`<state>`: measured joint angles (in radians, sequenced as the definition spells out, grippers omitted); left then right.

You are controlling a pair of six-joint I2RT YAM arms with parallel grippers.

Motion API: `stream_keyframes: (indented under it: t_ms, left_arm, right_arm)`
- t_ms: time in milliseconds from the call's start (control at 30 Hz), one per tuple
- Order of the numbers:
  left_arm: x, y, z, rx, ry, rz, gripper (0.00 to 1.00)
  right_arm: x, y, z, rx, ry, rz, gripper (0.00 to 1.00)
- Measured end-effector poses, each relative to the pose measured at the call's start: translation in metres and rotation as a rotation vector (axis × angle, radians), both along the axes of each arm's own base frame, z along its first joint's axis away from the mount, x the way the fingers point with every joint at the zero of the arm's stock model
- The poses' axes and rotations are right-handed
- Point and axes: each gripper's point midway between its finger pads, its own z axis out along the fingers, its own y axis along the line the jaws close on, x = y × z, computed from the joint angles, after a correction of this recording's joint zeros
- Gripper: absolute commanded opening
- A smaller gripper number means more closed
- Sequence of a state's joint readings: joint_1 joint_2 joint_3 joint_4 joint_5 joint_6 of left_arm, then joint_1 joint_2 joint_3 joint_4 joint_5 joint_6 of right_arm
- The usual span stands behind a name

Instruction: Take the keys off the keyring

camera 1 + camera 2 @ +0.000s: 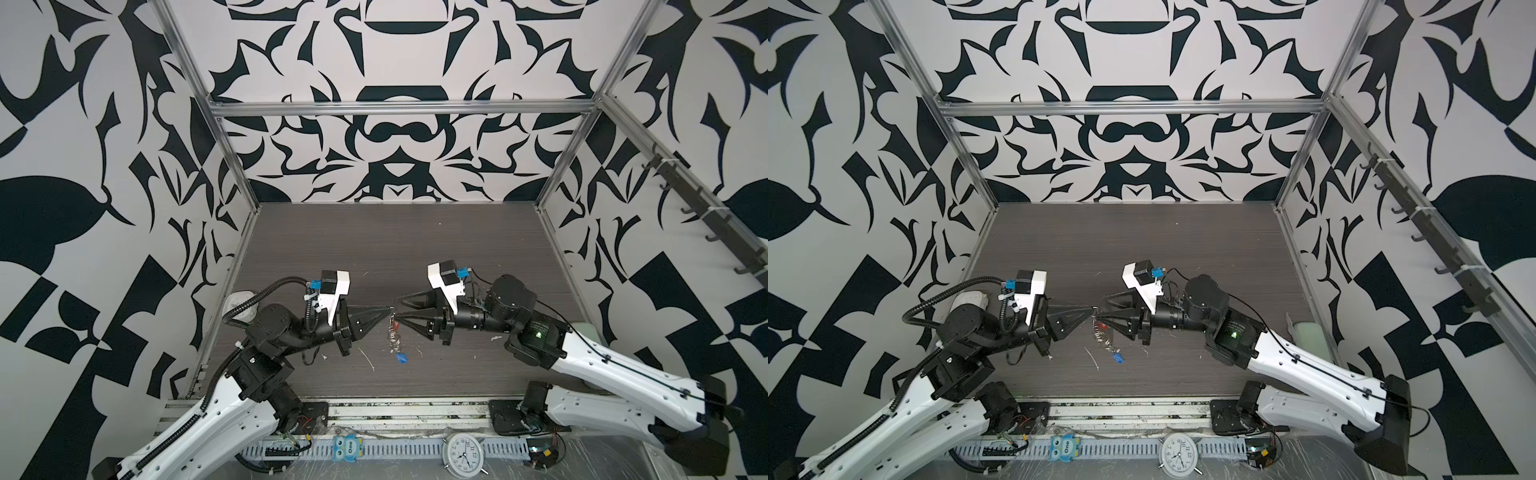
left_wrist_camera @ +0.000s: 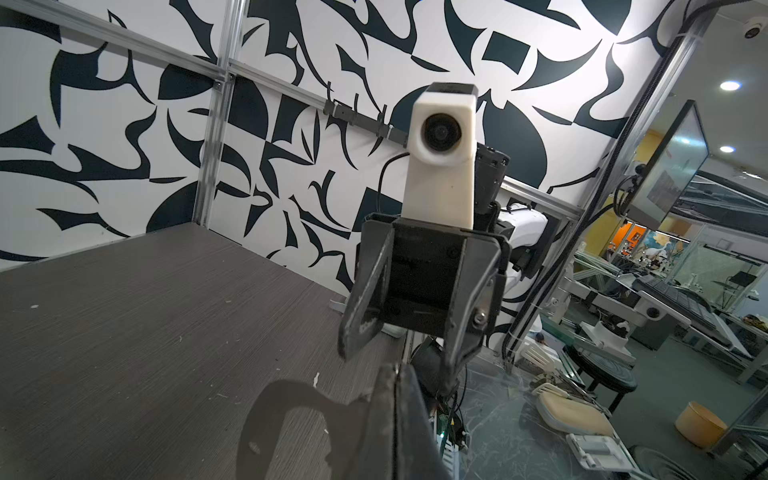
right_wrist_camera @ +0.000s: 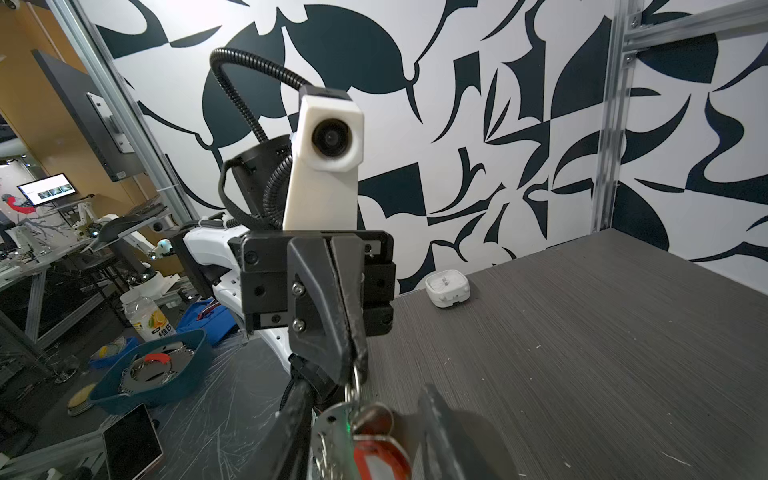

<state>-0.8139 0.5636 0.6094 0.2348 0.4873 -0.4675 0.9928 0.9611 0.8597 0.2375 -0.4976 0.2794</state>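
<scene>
A small silver ring (image 3: 353, 384) is clamped in the closed fingers of the left gripper (image 1: 387, 308); the red-orange-tagged silver key (image 3: 380, 455), silver-clipped keyring (image 1: 393, 338) and blue-tagged silver key (image 1: 401, 358) are hung beneath. The fingers of the right gripper (image 1: 396, 310) are held apart beside them.

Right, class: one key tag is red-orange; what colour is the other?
Blue; the blue tag shows best in a top view.

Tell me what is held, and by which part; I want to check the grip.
The left gripper is shut on the key bunch, pinching a silver loop at its top; the blue tag hangs lowest. The right gripper is open, holding nothing.
</scene>
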Motion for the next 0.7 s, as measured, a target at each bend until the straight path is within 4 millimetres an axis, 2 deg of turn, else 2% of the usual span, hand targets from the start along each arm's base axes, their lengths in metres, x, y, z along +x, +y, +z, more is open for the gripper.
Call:
stream_keyframes:
  t_ms: [133,700]
  left_arm:
    - [-0.0017,0.0010,0.0016,-0.006,-0.001,-0.005,0.00]
    - [-0.0037,0.0018,0.0076,-0.028,-0.012,-0.013,0.00]
  right_arm:
    - [-0.0019,-0.0001,0.0051,0.020,0.000,0.011,0.34]
    - [-0.0081,0.0012,0.0056,0.024,0.015,0.046,0.22]
